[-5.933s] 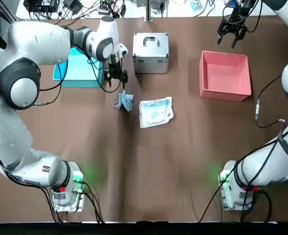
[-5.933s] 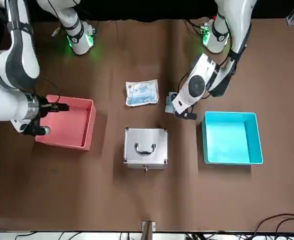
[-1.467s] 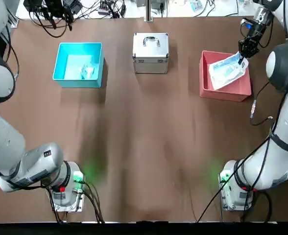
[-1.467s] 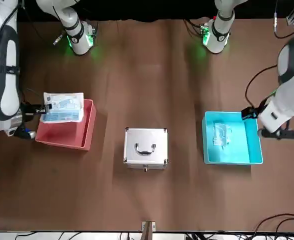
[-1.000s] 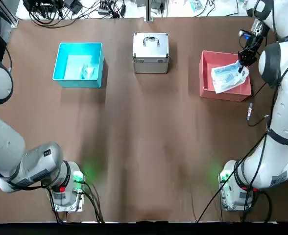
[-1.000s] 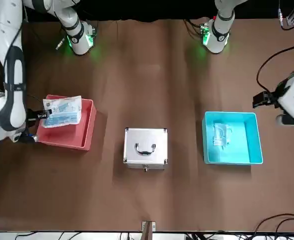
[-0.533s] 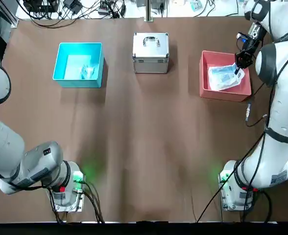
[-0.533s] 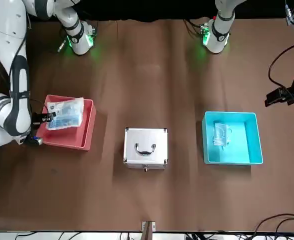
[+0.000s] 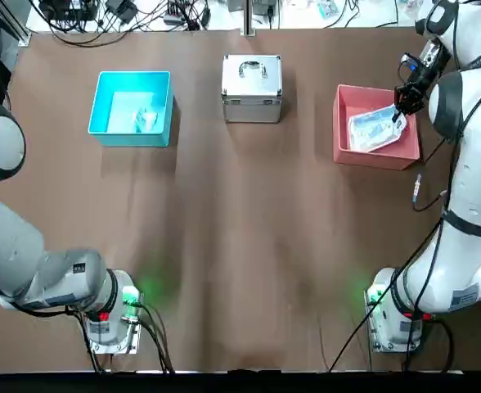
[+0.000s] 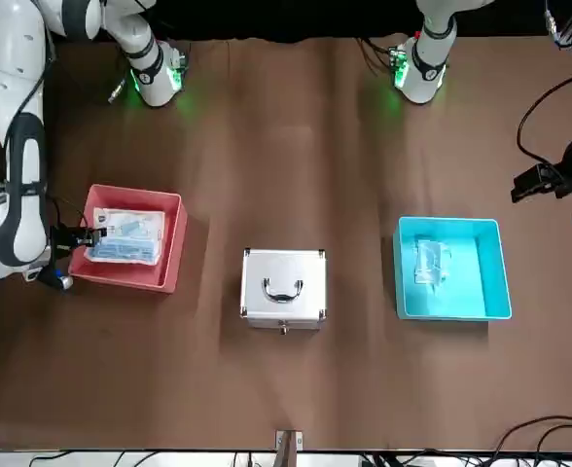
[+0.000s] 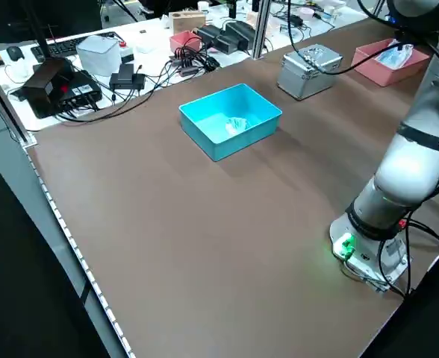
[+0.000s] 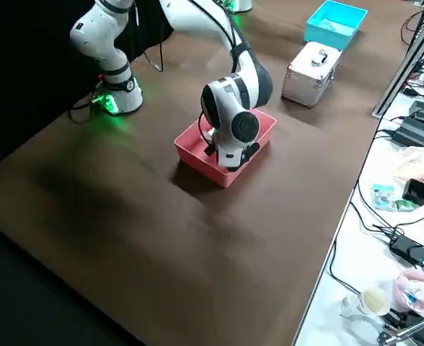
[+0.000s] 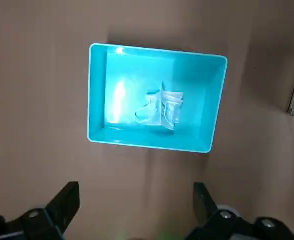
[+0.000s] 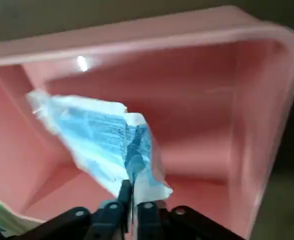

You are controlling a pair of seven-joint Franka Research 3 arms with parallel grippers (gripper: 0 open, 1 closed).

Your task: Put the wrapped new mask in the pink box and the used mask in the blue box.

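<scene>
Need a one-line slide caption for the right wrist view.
Right gripper shut on the wrapped new mask, holding it inside the pink box just before release.

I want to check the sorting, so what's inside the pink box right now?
The wrapped new mask lies inside the pink box, one edge pinched by the right gripper. The packet hides the floor beneath it; the rest looks bare.

Used mask [image 9: 145, 119] gone from worktop centre, now lying in blue box [image 9: 103, 108] at far left. Wrapped new mask [image 9: 375, 128] gone from centre too, now low inside pink box [image 9: 340, 147] at far right, right gripper [image 9: 399, 104] still pinching its far-right corner. Left gripper [image 10: 539, 182] withdrawn past blue box, fingers spread.
</scene>
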